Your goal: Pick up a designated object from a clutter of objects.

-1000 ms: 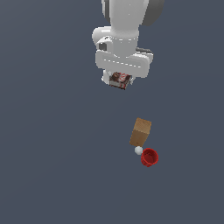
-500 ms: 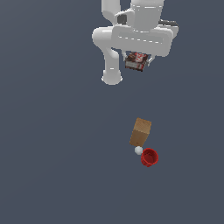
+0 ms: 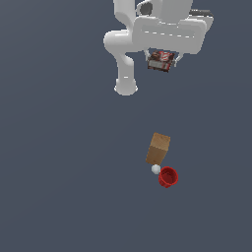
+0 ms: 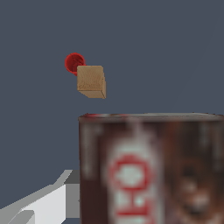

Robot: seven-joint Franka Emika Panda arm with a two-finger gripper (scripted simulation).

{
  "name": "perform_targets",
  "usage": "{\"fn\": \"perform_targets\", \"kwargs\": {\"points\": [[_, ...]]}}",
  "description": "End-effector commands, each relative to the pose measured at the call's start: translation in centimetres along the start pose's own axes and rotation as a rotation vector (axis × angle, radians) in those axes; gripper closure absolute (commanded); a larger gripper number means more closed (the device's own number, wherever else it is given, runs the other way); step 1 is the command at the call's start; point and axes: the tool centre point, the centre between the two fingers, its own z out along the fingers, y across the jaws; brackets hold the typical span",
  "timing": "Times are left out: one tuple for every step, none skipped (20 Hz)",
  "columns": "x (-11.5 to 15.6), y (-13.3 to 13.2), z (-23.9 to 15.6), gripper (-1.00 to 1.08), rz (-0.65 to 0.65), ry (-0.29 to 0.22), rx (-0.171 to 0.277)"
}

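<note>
The small flat dark brown packet with red and white label [image 3: 161, 60] hangs pinched in my gripper [image 3: 162, 58], high above the floor. Well below sit 1 tan wooden block [image 3: 158, 148], 1 tiny white ball [image 3: 155, 169] and 1 red cup [image 3: 168, 177], clustered together, none obstructing.

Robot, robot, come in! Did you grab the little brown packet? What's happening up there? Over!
Gripper shut on the packet, lifted off the floor. Tan block, red cup and white ball down below, close together. Nothing in the way.

Words on the packet — too blurry to read

The brown packet [image 4: 151, 170] has red and white marks on its label, but no letters come out clear — nothing else shows writing.
</note>
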Motion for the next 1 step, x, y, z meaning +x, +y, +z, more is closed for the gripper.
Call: {"fn": "perform_targets", "kwargs": {"points": [[0.06, 0.00, 0.00, 1.08, 0.001, -0.001, 0.000]]}}
